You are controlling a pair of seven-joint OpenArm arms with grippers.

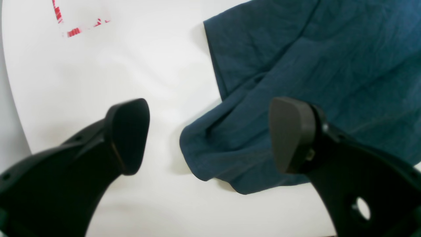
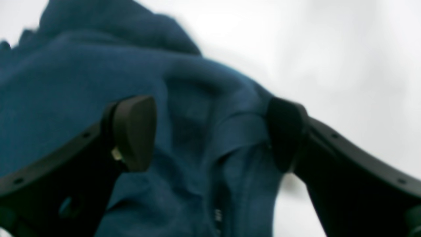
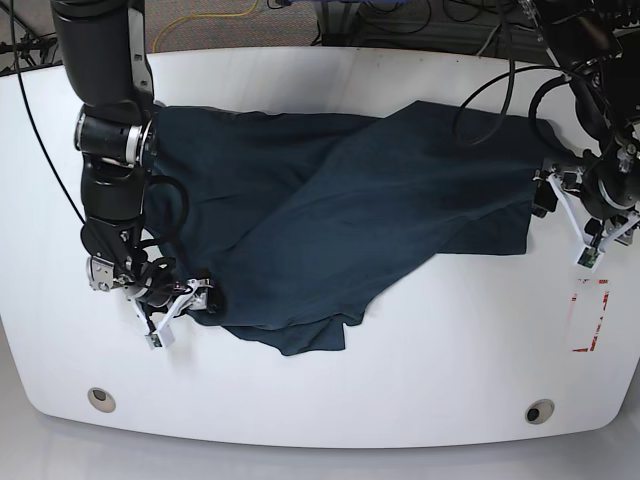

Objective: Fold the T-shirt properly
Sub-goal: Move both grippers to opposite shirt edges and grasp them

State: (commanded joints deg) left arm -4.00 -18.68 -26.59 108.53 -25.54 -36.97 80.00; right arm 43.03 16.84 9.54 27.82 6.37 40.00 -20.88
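The dark navy T-shirt (image 3: pixel 330 210) lies crumpled and partly folded over itself across the white table (image 3: pixel 420 380). My right gripper (image 3: pixel 180 310) is at its lower left corner. In the right wrist view this gripper (image 2: pixel 210 135) is open, with bunched shirt fabric (image 2: pixel 82 82) between and under its fingers; the view is blurred. My left gripper (image 3: pixel 568 220) is at the shirt's right edge. In the left wrist view it (image 1: pixel 210 138) is open and empty above the table, with a rumpled shirt corner (image 1: pixel 230 158) lying between the fingers, nearer the right finger (image 1: pixel 291 135).
A white label with red marks (image 3: pixel 588 310) lies on the table near the right edge; it also shows in the left wrist view (image 1: pixel 77 29). Two round holes (image 3: pixel 100 398) (image 3: pixel 540 410) sit near the front edge. Cables (image 3: pixel 480 70) hang at the back right.
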